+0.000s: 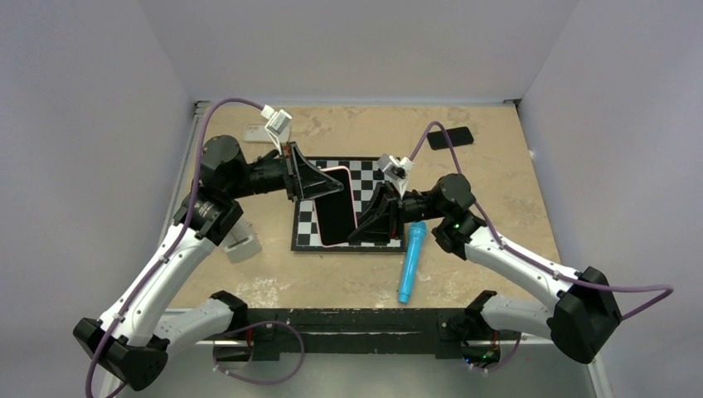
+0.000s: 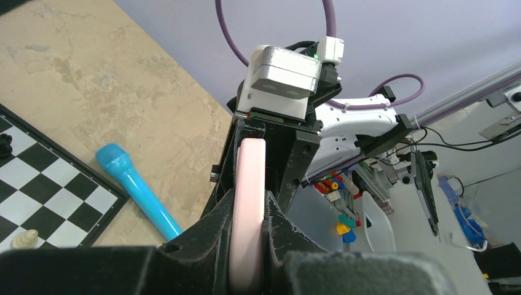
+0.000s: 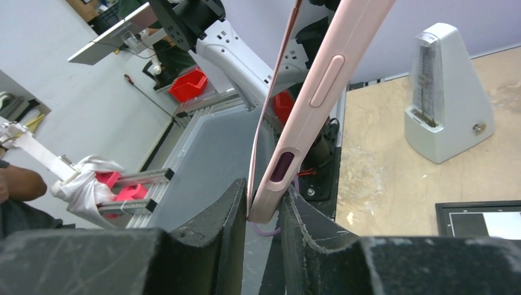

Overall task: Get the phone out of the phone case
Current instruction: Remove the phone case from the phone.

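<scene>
Two pincers: left pincer (image 2: 247,216) and right pincer (image 3: 265,206) each clamped on the phone case (image 3: 319,92) above the chessboard (image 1: 365,174).
Phone (image 1: 336,211): inside case; one lip seems peeled.
Remaining: pulling it free.

The top camera looks steeply down from behind the arm bases and takes in the whole desk (image 1: 497,182). Each wrist camera sits close behind its own claw. The view past the left claw (image 2: 247,246) faces the right arm (image 2: 344,120), and the view past the right claw (image 3: 264,215) faces the left arm (image 3: 233,55). All three views share the pink case (image 2: 249,184).
</scene>
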`<act>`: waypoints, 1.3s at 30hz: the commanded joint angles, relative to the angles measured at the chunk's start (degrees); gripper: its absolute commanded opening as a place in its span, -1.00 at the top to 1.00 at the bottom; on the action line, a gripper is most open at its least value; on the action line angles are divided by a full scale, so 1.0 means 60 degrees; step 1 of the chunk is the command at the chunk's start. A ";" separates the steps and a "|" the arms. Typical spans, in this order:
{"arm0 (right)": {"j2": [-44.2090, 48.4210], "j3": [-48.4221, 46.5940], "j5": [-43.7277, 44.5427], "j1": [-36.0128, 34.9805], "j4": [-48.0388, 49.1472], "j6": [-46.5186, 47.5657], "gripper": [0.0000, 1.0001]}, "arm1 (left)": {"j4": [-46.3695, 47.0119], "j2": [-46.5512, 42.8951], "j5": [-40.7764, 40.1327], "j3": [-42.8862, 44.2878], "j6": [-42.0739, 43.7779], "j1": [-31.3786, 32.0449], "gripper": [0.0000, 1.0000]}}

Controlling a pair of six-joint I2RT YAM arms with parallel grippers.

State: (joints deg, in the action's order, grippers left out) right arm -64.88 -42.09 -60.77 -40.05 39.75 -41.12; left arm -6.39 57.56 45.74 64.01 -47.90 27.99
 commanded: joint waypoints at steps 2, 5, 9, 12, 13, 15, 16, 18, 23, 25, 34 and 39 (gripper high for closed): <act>-0.0035 -0.0234 -0.0390 -0.0409 0.0758 0.0234 0.42 | 0.0669 -0.0361 -0.0158 0.0041 -0.0658 -0.0076 1.00; 0.0105 -0.0081 -0.0339 -0.0515 0.0860 0.0393 0.41 | 0.0474 -0.0287 -0.0032 0.0044 -0.0895 -0.0187 1.00; 0.0270 0.0056 -0.0338 -0.0515 0.0967 0.0418 0.47 | 0.1066 -0.0262 0.0215 -0.0174 -0.1410 -0.0226 1.00; 0.0302 0.0124 -0.0380 -0.0517 0.1037 0.0453 0.63 | 0.1453 -0.0210 0.0260 -0.0300 -0.1650 -0.0235 1.00; 0.0299 0.0131 -0.0444 -0.0516 0.1108 0.0453 0.68 | 0.1489 -0.0175 0.0334 -0.0305 -0.1710 -0.0238 1.00; 0.0282 0.0208 -0.0576 -0.0517 0.1368 0.0372 0.72 | 0.1631 -0.0154 0.0488 -0.0346 -0.1842 -0.0239 1.00; 0.0300 0.0260 -0.0637 -0.0517 0.1494 0.0322 0.71 | 0.1669 -0.0146 0.0549 -0.0354 -0.1889 -0.0241 1.00; 0.0408 0.0433 -0.0705 -0.0519 0.1729 0.0293 0.67 | 0.1715 -0.0137 0.0681 -0.0341 -0.1974 -0.0248 1.00; 0.0842 0.0550 -0.0757 -0.0515 0.1364 0.0577 0.58 | 0.2261 -0.0013 0.0925 -0.0365 -0.2421 -0.0257 1.00; 0.0947 0.0431 -0.0723 -0.0516 0.0895 0.0854 0.59 | 0.2616 0.0044 0.0973 -0.0434 -0.2635 -0.0256 1.00; 0.0832 0.0317 -0.0785 -0.0515 0.0744 0.0966 0.44 | 0.1970 -0.0108 0.0945 -0.0296 -0.2168 -0.0255 1.00; 0.0978 0.0313 -0.0786 -0.0517 0.0416 0.1116 0.44 | 0.1941 -0.0142 0.0896 -0.0366 -0.2088 -0.0244 1.00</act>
State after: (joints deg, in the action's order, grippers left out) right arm -60.99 -39.24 -60.88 -42.74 43.13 -37.71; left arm 2.39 58.22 52.47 60.84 -57.98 27.44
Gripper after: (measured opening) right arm 0.291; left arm 0.187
